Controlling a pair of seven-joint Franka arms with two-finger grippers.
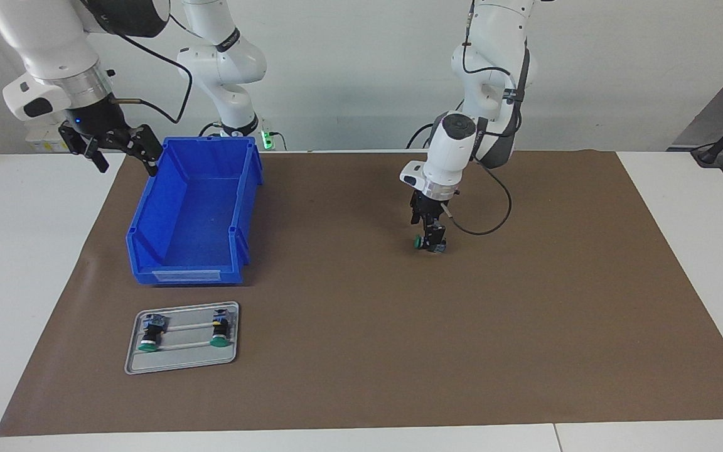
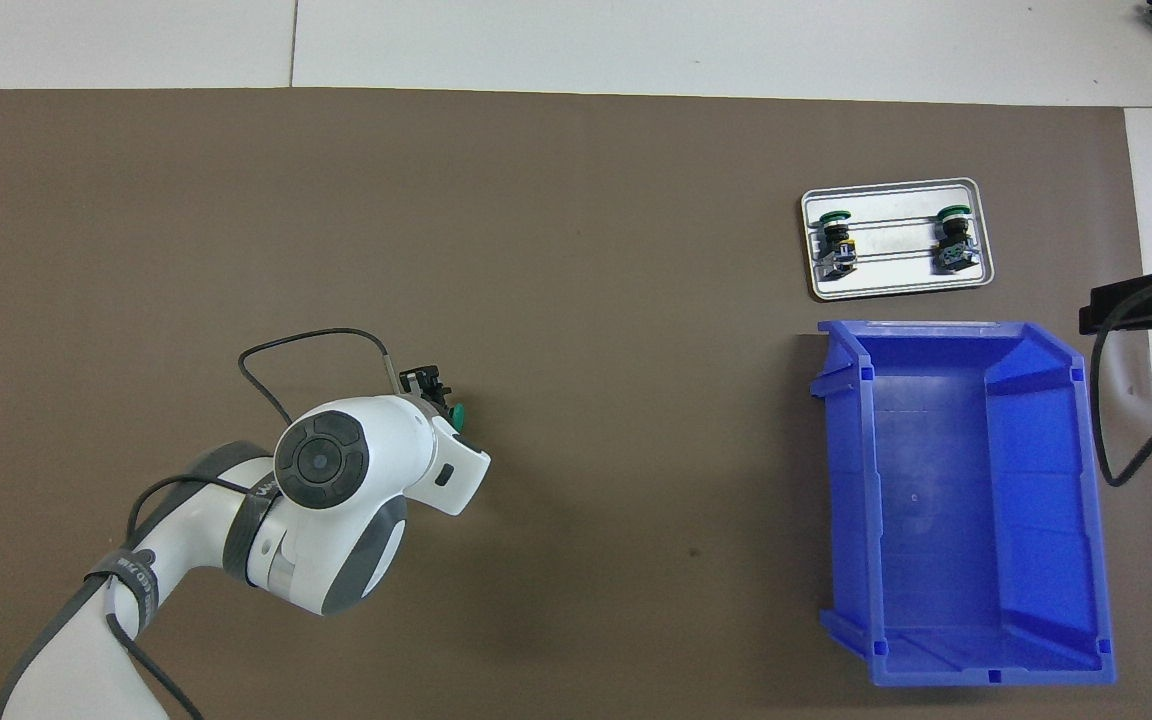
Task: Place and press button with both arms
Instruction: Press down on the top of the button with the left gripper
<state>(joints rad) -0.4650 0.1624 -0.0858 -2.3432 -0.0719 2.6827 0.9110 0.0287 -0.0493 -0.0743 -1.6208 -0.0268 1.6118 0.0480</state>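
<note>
A green-capped button [image 1: 422,242] lies on its side on the brown mat, cap toward the right arm's end of the table; its cap also shows in the overhead view [image 2: 457,411]. My left gripper [image 1: 433,242] reaches down and is shut on its black body at mat level. My right gripper [image 1: 124,161] is open and empty, up in the air beside the blue bin [image 1: 148,207], and shows at the edge of the overhead view [image 2: 1141,305]. Two more buttons [image 1: 149,333] [image 1: 219,329] lie on the grey tray [image 1: 179,362].
The blue bin [image 2: 1046,520] stands open at the right arm's end of the mat. The grey tray [image 2: 896,285] lies beside it, farther from the robots. The brown mat [image 1: 524,326] covers most of the white table.
</note>
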